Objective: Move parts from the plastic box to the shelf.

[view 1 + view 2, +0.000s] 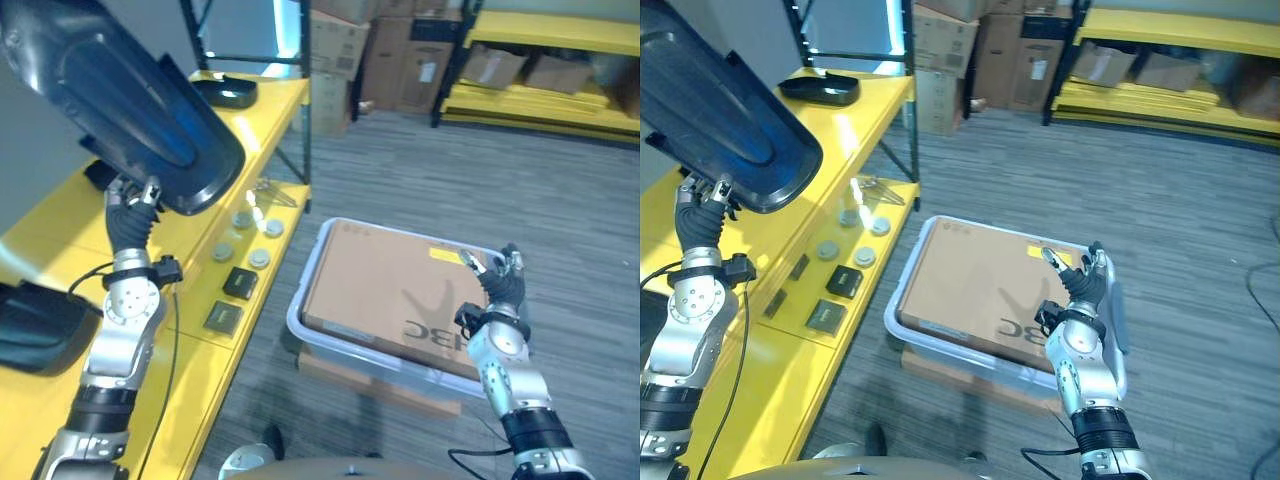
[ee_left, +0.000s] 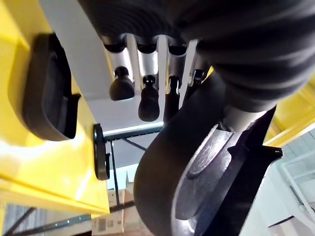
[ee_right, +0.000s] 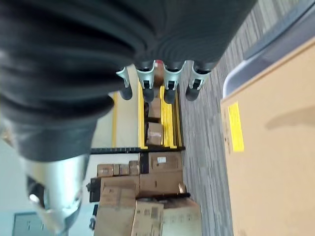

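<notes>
Left hand clamped on large black part, raised over yellow shelf at left. Right hand above cardboard sheet covering plastic box on floor, fingers relaxed, apart. Small parts lying on shelf.

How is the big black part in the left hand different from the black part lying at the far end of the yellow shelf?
The big black part is held up, tilted above the yellow shelf, by the left hand; the far black part lies flat on the shelf, untouched. The held part looks much larger and longer; the far one looks small and shallow, though it is also farther away. Both are dark, glossy and tray-like.
</notes>
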You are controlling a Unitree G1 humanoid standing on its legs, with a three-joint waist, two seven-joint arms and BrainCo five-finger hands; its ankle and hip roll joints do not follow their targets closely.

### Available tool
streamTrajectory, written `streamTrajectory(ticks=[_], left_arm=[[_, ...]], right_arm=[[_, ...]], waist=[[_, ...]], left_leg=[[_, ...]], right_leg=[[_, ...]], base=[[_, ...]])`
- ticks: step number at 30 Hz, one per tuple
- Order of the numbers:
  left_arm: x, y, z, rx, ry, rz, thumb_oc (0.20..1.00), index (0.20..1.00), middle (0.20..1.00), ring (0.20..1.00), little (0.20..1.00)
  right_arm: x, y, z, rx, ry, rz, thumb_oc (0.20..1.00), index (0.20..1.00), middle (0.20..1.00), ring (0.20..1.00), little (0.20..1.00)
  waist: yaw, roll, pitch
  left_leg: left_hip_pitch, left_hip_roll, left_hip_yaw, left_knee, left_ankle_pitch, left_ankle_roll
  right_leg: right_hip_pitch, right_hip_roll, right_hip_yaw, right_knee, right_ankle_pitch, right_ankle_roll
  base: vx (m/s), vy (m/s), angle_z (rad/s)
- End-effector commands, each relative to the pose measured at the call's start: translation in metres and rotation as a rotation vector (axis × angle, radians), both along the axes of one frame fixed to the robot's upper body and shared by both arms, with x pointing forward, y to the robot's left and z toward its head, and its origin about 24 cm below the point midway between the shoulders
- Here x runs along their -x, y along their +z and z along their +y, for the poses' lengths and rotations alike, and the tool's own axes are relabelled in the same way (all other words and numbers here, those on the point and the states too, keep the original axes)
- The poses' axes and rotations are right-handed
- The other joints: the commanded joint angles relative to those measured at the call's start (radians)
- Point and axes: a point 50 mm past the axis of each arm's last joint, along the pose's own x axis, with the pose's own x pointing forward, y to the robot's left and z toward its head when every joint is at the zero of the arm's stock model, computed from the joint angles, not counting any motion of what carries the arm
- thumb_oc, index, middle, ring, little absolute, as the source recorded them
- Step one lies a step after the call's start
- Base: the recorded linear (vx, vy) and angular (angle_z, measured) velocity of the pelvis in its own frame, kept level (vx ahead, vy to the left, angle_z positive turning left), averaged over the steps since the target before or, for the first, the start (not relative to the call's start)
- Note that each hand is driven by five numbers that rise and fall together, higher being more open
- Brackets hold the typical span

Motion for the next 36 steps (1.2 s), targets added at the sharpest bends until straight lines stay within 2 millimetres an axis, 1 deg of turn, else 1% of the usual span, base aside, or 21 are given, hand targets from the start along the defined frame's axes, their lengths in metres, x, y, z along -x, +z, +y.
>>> streamTrajectory(ticks=[1, 2, 3, 4, 5, 6, 8, 9, 10, 11, 12, 13, 16, 17, 20, 22, 23, 27, 30, 33, 36], left_arm=[[0.006, 0.046, 0.018, -0.145, 0.037, -0.191, 0.2, 0.2, 0.2, 0.2, 0.2], [0.017, 0.052, 0.034, -0.178, 0.074, -0.201, 0.2, 0.2, 0.2, 0.2, 0.2], [0.018, 0.053, 0.035, -0.177, 0.083, -0.201, 0.2, 0.2, 0.2, 0.2, 0.2], [0.02, 0.053, 0.041, -0.174, 0.079, -0.206, 0.2, 0.2, 0.2, 0.2, 0.2], [0.02, 0.051, 0.042, -0.168, 0.068, -0.208, 0.2, 0.2, 0.2, 0.2, 0.2], [0.022, 0.052, 0.046, -0.158, 0.07, -0.213, 0.2, 0.2, 0.2, 0.2, 0.2], [0.033, 0.052, 0.052, -0.155, 0.098, -0.235, 0.2, 0.2, 0.2, 0.2, 0.2], [0.044, 0.052, 0.056, -0.145, 0.116, -0.25, 0.2, 0.2, 0.2, 0.2, 0.2], [0.045, 0.052, 0.056, -0.145, 0.117, -0.249, 0.2, 0.2, 0.2, 0.2, 0.2], [0.052, 0.049, 0.059, -0.129, 0.118, -0.252, 0.2, 0.2, 0.2, 0.2, 0.2], [0.059, 0.047, 0.061, -0.108, 0.111, -0.261, 0.2, 0.2, 0.2, 0.2, 0.2], [0.062, 0.046, 0.062, -0.099, 0.116, -0.267, 0.2, 0.2, 0.2, 0.2, 0.2], [0.067, 0.043, 0.061, -0.086, 0.131, -0.28, 0.2, 0.2, 0.2, 0.2, 0.2], [0.067, 0.04, 0.058, -0.078, 0.131, -0.28, 0.2, 0.2, 0.2, 0.2, 0.2], [0.063, 0.036, 0.048, -0.079, 0.11, -0.278, 0.2, 0.2, 0.2, 0.2, 0.2], [0.062, 0.035, 0.046, -0.072, 0.097, -0.273, 0.2, 0.2, 0.2, 0.2, 0.2], [0.061, 0.033, 0.044, -0.062, 0.085, -0.27, 0.2, 0.2, 0.2, 0.2, 0.2], [0.057, 0.032, 0.038, -0.04, 0.05, -0.285, 0.2, 0.2, 0.2, 0.2, 0.2], [0.055, 0.031, 0.033, -0.028, 0.035, -0.298, 0.2, 0.2, 0.2, 0.2, 0.2], [0.053, 0.031, 0.029, -0.025, 0.042, -0.32, 0.2, 0.2, 0.2, 0.2, 0.2], [0.053, 0.03, 0.029, -0.022, 0.057, -0.323, 0.2, 0.2, 0.2, 0.2, 0.2]], right_arm=[[-0.003, 0.014, 0.007, 0.018, 0.038, -0.073, 1.0, 1.0, 1.0, 1.0, 1.0], [-0.001, 0.009, 0.013, 0.011, 0.03, -0.057, 1.0, 1.0, 1.0, 1.0, 1.0], [-0.001, 0.009, 0.014, 0.013, 0.033, -0.054, 1.0, 1.0, 1.0, 1.0, 1.0], [0.003, 0.003, 0.008, 0.048, -0.01, -0.011, 1.0, 1.0, 1.0, 1.0, 1.0], [0.007, 0.0, 0.003, 0.069, -0.032, 0.022, 1.0, 1.0, 1.0, 1.0, 1.0], [0.016, -0.012, -0.005, 0.131, -0.033, 0.139, 1.0, 1.0, 1.0, 1.0, 1.0], [0.033, -0.037, -0.019, 0.311, -0.006, 0.352, 1.0, 1.0, 1.0, 1.0, 1.0], [0.043, -0.055, -0.026, 0.343, 0.092, 0.453, 1.0, 1.0, 1.0, 1.0, 1.0], [0.043, -0.055, -0.026, 0.344, 0.094, 0.453, 1.0, 1.0, 1.0, 1.0, 1.0], [0.052, -0.069, -0.025, 0.41, 0.199, 0.533, 1.0, 1.0, 1.0, 1.0, 1.0], [0.06, -0.083, -0.02, 0.44, 0.299, 0.599, 1.0, 1.0, 1.0, 1.0, 1.0], [0.063, -0.089, -0.015, 0.465, 0.369, 0.621, 1.0, 1.0, 1.0, 1.0, 1.0], [0.077, -0.115, 0.012, 0.489, 0.613, 0.743, 1.0, 1.0, 1.0, 1.0, 1.0], [0.087, -0.131, 0.025, 0.462, 0.655, 0.806, 1.0, 1.0, 1.0, 1.0, 1.0], [0.102, -0.161, 0.032, 0.369, 0.637, 0.934, 1.0, 1.0, 1.0, 1.0, 1.0], [0.108, -0.169, 0.031, 0.369, 0.628, 0.996, 1.0, 1.0, 1.0, 1.0, 1.0], [0.116, -0.176, 0.028, 0.362, 0.604, 1.046, 1.0, 1.0, 1.0, 1.0, 1.0], [0.145, -0.188, 0.008, 0.356, 0.476, 1.18, 1.0, 1.0, 1.0, 1.0, 1.0], [0.163, -0.192, -0.006, 0.339, 0.351, 1.237, 1.0, 1.0, 1.0, 1.0, 1.0], [0.175, -0.188, -0.026, 0.503, 0.268, 1.299, 1.0, 1.0, 1.0, 1.0, 1.0], [0.177, -0.184, -0.035, 0.581, 0.271, 1.321, 1.0, 1.0, 1.0, 1.0, 1.0]], waist=[[0.03, -0.004, -0.064], [0.058, 0.005, -0.061], [0.059, 0.006, -0.062], [0.047, 0.012, -0.064], [0.036, 0.013, -0.064], [0.021, 0.01, -0.069], [0.03, -0.002, -0.058], [0.045, -0.006, -0.043], [0.042, -0.007, -0.047], [0.059, -0.012, -0.032], [0.073, -0.017, -0.018], [0.076, -0.018, -0.014], [0.101, -0.022, 0.011], [0.117, -0.023, 0.02], [0.154, -0.021, 0.034], [0.165, -0.017, 0.04], [0.168, -0.017, 0.046], [0.134, -0.009, 0.054], [0.11, -0.014, 0.055], [0.084, -0.016, 0.055], [0.08, -0.022, 0.052]], left_leg=[[-0.012, 0.006, -0.126, 0.031, -0.085, -0.006], [-0.028, -0.013, -0.191, 0.023, -0.08, 0.005], [-0.033, -0.014, -0.198, 0.022, -0.076, 0.007], [-0.052, -0.028, -0.273, 0.019, -0.066, 0.011], [-0.056, -0.035, -0.304, 0.019, -0.064, 0.01], [-0.083, -0.049, -0.351, 0.03, -0.055, 0.006], [-0.11, -0.058, -0.394, 0.03, -0.04, 0.003], [-0.134, -0.058, -0.414, 0.037, -0.025, -0.002], [-0.133, -0.058, -0.416, 0.035, -0.029, -0.003], [-0.148, -0.058, -0.426, 0.038, -0.022, -0.01], [-0.162, -0.059, -0.437, 0.04, -0.019, -0.017], [-0.177, -0.06, -0.445, 0.044, -0.012, -0.02], [-0.207, -0.061, -0.459, 0.046, 0.004, -0.037], [-0.221, -0.062, -0.468, 0.047, 0.013, -0.045], [-0.233, -0.068, -0.499, 0.05, 0.027, -0.057], [-0.235, -0.067, -0.495, 0.048, 0.033, -0.061], [-0.233, -0.06, -0.469, 0.045, 0.034, -0.066], [-0.249, -0.012, -0.273, 0.043, 0.045, -0.072], [-0.245, 0.009, -0.179, 0.052, 0.027, -0.078], [-0.254, 0.028, -0.087, 0.084, 0.015, -0.076], [-0.25, 0.026, -0.069, 0.115, -0.012, -0.067]], right_leg=[[-0.083, -0.058, -0.044, 0.086, -0.028, 0.075], [-0.095, -0.056, -0.02, 0.141, -0.07, 0.072], [-0.099, -0.054, -0.016, 0.145, -0.07, 0.07], [-0.132, 0.008, 0.071, 0.175, -0.11, 0.038], [-0.143, 0.036, 0.111, 0.194, -0.13, 0.026], [-0.164, 0.069, 0.146, 0.213, -0.14, 0.009], [-0.174, 0.092, 0.14, 0.224, -0.149, -0.008], [-0.182, 0.1, 0.125, 0.228, -0.148, -0.02], [-0.181, 0.1, 0.124, 0.226, -0.152, -0.019], [-0.182, 0.104, 0.112, 0.224, -0.153, -0.027], [-0.182, 0.109, 0.105, 0.221, -0.158, -0.035], [-0.187, 0.112, 0.098, 0.217, -0.155, -0.039], [-0.186, 0.118, 0.07, 0.215, -0.161, -0.048], [-0.184, 0.121, 0.053, 0.218, -0.166, -0.053], [-0.172, 0.127, 0.023, 0.229, -0.178, -0.064], [-0.166, 0.129, 0.011, 0.23, -0.179, -0.066], [-0.156, 0.13, -0.002, 0.232, -0.182, -0.066], [-0.136, 0.125, -0.066, 0.241, -0.182, -0.067], [-0.125, 0.114, -0.081, 0.257, -0.202, -0.063], [-0.115, 0.098, -0.105, 0.259, -0.202, -0.062], [-0.104, 0.082, -0.11, 0.247, -0.192, -0.055]], base=[[-0.04, 0.091, 0.54], [-0.03, 0.074, 0.85], [-0.02, 0.033, 1.15], [0.01, -0.003, 1.29], [0.02, -0.005, 1.74], [0.0, 0.007, 1.92], [-0.08, -0.019, 2.22], [-0.1, -0.041, 1.81], [-0.15, -0.052, 1.57], [-0.11, -0.058, 0.95], [-0.21, -0.056, 0.72], [-0.2, -0.053, 0.4], [-0.16, -0.039, 0.41], [-0.12, -0.065, 0.4], [-0.07, -0.042, 0.25], [-0.02, -0.007, 0.31], [-0.01, 0.024, 0.16], [0.0, 0.075, 0.53], [0.08, 0.082, 0.74], [0.09, 0.161, 0.43], [0.17, 0.206, 0.4]])
